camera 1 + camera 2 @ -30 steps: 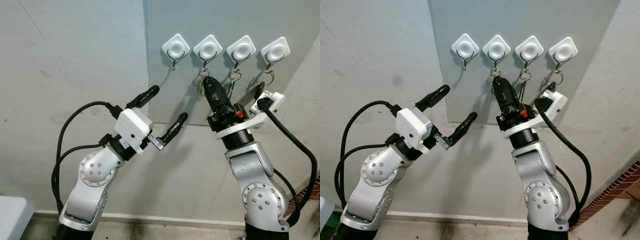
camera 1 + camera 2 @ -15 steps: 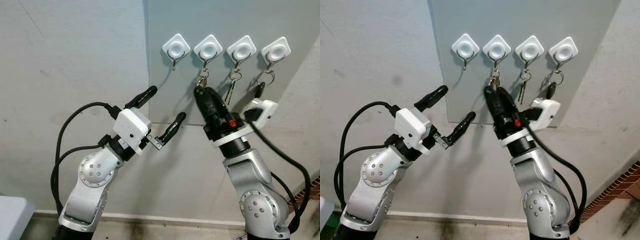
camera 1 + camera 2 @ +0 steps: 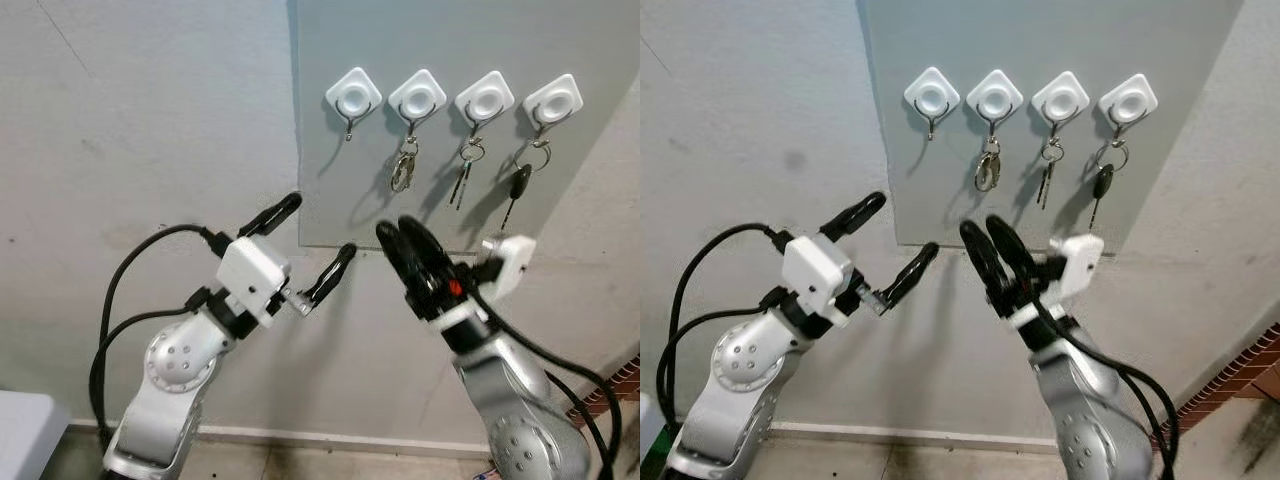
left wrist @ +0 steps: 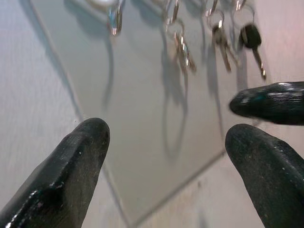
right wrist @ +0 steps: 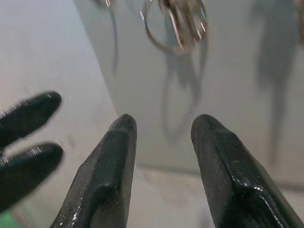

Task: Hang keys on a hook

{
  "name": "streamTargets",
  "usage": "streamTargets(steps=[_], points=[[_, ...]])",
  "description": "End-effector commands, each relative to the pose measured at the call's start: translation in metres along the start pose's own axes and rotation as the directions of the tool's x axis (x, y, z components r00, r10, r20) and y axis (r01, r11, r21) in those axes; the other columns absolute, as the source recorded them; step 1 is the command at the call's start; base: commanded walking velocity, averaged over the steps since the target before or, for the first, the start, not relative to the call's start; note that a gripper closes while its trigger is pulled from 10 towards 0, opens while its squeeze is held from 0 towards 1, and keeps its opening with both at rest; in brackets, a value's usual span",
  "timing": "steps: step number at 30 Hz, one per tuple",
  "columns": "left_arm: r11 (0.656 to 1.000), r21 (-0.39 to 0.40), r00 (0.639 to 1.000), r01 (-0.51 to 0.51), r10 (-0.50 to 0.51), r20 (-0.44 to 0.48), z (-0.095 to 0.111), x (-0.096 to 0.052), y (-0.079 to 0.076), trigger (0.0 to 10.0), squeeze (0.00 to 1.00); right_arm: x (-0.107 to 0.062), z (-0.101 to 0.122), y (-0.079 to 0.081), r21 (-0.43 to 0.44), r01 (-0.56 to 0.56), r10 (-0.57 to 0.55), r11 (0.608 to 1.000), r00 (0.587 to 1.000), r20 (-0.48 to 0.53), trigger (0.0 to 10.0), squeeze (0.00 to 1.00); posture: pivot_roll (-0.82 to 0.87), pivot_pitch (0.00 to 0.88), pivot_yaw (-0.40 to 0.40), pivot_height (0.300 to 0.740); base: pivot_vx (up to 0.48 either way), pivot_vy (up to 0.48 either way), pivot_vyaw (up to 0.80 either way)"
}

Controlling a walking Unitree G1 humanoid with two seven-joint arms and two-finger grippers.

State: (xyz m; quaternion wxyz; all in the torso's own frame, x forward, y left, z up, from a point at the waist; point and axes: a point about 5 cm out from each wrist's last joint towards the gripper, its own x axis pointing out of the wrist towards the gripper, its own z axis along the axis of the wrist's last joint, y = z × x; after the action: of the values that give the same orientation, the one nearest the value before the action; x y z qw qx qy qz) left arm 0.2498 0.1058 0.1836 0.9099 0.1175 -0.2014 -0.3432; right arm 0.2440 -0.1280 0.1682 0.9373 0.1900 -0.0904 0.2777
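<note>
- Grippers come nearest: the left gripper (image 3: 308,240) is raised before the wall with its two black fingers spread wide and nothing between them.
- Beside it, the right gripper (image 3: 405,240) points up toward the board, fingers a little apart and empty, below the keys.
- Behind them, a grey board (image 3: 430,150) on the wall carries four white hooks (image 3: 352,97) in a row.
- The keys (image 3: 404,168) hang from the second hook from the left; a second bunch of keys (image 3: 463,172) and a black-headed key (image 3: 518,186) hang from the next two, and the leftmost hook is bare.
</note>
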Motion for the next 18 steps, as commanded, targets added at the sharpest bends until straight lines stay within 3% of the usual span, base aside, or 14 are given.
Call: streamTargets(steps=[1,5,18], points=[[1.0,0.005,1.0,0.009,-0.009,-0.004,-0.001,-0.004,0.002,10.0,0.0,0.0,0.004,0.005,-0.026,-0.033,0.033,0.999,0.999,0.013,10.0,0.0,0.01,0.0,0.033,0.74,0.0,0.0,0.0],[1.0,-0.009,0.999,0.023,-0.023,-0.041,-0.008,-0.013,-0.002,10.0,0.0,-0.009,-0.004,0.004,-0.061,-0.043,0.041,0.997,0.998,-0.038,10.0,0.0,0.01,0.0,0.033,0.74,0.0,0.0,0.0],[0.995,-0.078,0.98,0.057,-0.071,-0.186,-0.04,-0.043,-0.024,10.0,0.0,-0.036,-0.044,-0.003,-0.047,-0.026,0.017,0.999,0.981,-0.195,10.0,0.0,0.02,0.0,0.03,0.74,0.0,0.0,0.0]])
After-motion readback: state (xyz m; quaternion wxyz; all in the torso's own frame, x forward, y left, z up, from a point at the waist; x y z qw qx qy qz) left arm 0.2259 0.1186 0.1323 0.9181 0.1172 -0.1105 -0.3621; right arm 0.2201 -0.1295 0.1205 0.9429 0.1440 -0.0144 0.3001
